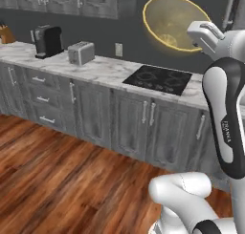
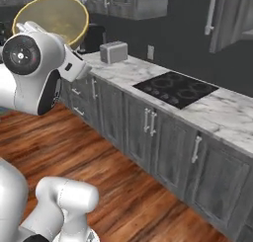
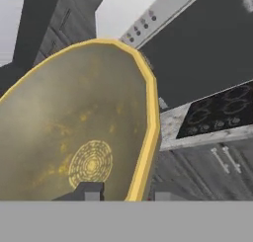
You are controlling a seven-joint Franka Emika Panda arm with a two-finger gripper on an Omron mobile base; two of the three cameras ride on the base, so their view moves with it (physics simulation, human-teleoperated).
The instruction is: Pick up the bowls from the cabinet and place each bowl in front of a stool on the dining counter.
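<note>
The arm's dark forearm (image 1: 225, 132) carries small white lettering (it reads "FRANKA").

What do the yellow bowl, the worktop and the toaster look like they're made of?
Yellow bowl: glossy glazed ceramic, judging by its sheen and mottling. Worktop: white marble-look stone with grey veins. Toaster: brushed metal, going by its dull grey casing, though possibly plastic.

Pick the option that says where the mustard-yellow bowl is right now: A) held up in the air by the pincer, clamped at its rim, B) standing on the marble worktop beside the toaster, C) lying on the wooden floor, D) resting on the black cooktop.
A: the yellow bowl hangs tilted in the air, its rim between the pincer fingertips.
</note>
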